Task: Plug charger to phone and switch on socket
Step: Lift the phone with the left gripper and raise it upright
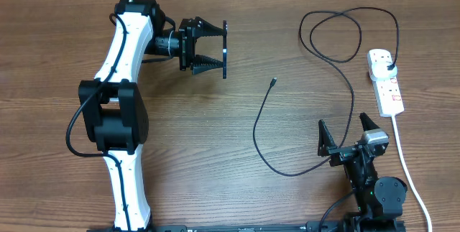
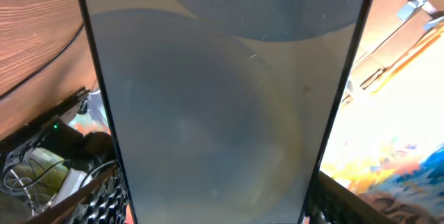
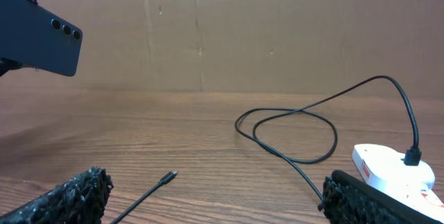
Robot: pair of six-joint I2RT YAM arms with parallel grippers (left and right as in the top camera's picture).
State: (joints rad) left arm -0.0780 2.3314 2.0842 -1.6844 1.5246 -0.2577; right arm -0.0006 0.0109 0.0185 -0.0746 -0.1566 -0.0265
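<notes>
**While the phone hangs aloft, the cable tip lies free**

Left gripper [image 1: 213, 47] clamped on the phone [image 1: 225, 44], held edge-on above the table [image 1: 215, 160]. Right gripper [image 1: 343, 126] spread wide, empty. Charger [image 1: 256, 128] plugged into the socket [image 1: 386, 82], its connector tip [image 1: 274, 82] on bare wood. Cable likely light and limp: pinch just behind the tip. Mid-table is open; loops crowd the socket.

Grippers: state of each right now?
Left gripper: closed, holding the phone.
Right gripper: open, holding nothing.
</notes>
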